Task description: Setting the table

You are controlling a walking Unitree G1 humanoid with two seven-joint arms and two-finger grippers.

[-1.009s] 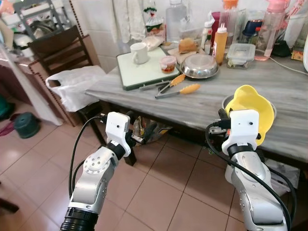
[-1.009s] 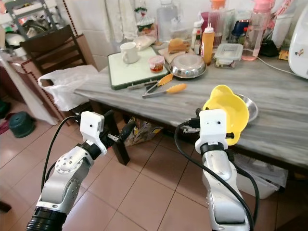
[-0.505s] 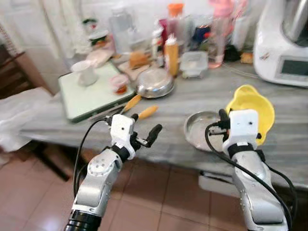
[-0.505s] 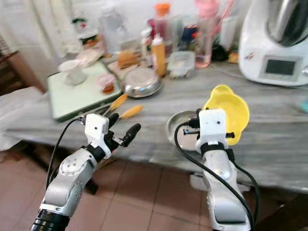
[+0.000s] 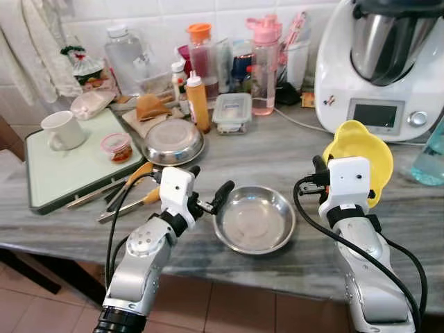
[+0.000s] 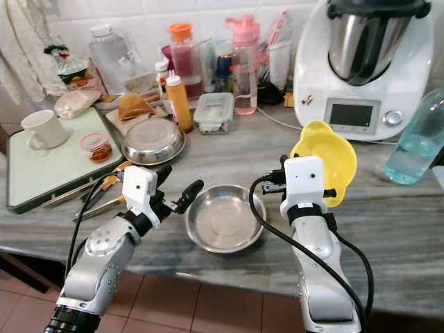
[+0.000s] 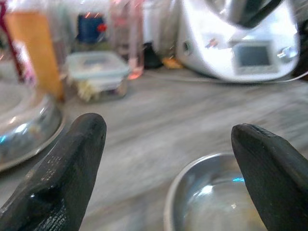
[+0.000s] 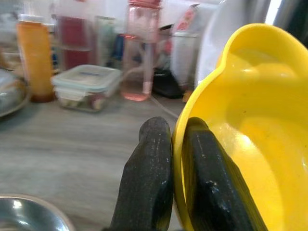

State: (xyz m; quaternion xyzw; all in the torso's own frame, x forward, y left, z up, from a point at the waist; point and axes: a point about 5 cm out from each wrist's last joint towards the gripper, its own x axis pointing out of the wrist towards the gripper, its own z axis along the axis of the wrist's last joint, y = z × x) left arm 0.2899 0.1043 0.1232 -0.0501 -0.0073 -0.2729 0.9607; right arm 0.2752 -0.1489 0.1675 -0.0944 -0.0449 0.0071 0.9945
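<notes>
Head views: the landmark is the empty steel bowl (image 5: 254, 220), round, shiny and shallow, sitting on the grey wood-grain table (image 5: 291, 149) near its front edge. The left gripper (image 5: 208, 195) hovers just beside the bowl's left rim, fingers spread, one black finger reaching toward that rim. The right gripper (image 6: 300, 182) is held up to the right of the bowl and above table level, pinching the rim of a yellow plastic bowl (image 6: 325, 159), which is tilted on edge with its smooth hollow facing the robot. Judging by this, the yellow bowl is the piece being set, and the bare table to the right of the steel bowl lies below it; the right arm is the one that can lower it there. Behind the steel bowl stand an upside-down steel bowl (image 5: 171, 141), an orange sauce bottle (image 5: 198, 102), a clear lidded food box (image 5: 232, 112), a pink bottle (image 5: 264, 64) and a white kitchen machine (image 5: 378, 66); far left are tongs with orange handles (image 5: 132, 184).

Left wrist view: two matte black fingers (image 7: 67, 168) stand wide apart, the steel bowl's rim (image 7: 214, 192) between them and just beyond.

Right wrist view: both fingers (image 8: 147, 178) are clamped on the yellow bowl's thin wall (image 8: 240, 115), one on each side.
</notes>
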